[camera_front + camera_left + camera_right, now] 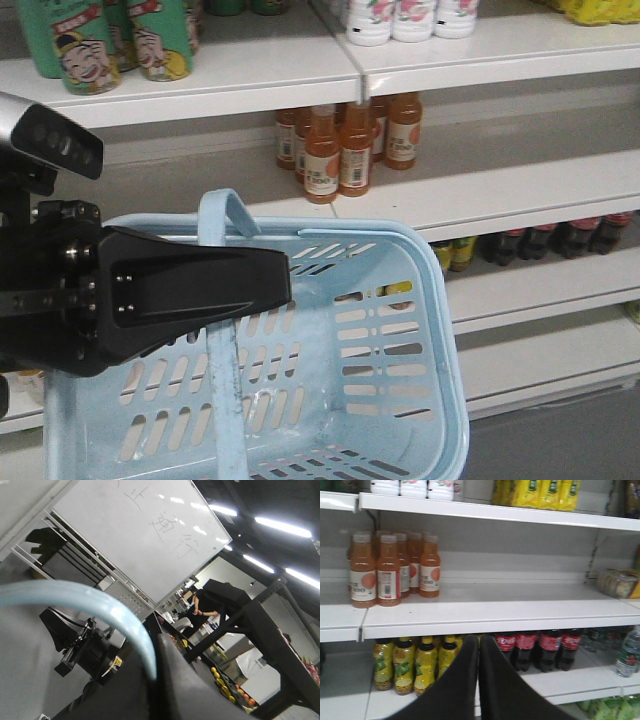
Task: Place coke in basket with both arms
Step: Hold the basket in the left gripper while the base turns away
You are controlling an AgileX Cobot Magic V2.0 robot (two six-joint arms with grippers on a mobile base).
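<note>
Before the white steel shelves (495,612), the basket (447,340) hangs tilted from the left gripper (270,280). It is pale blue moulded plastic with rounded corners and slotted walls. Its flat handle (222,400) arches up over the near rim and passes through the black wedge-shaped claw, which is pinched onto the strap. A silver-grey camera block (50,135) sits on top of that arm.

The right gripper (479,680) points at the shelves, its two smooth black fingers (455,690) pressed together on nothing, with only a thin seam between them.

Orange juice bottles (390,570) with pale caps stand near the left end of the middle shelf board. Below, yellow bottles (415,665) and dark plastic cola bottles (525,650) with red labels line the front edge. The coke itself can be made out in the front and right wrist views.
</note>
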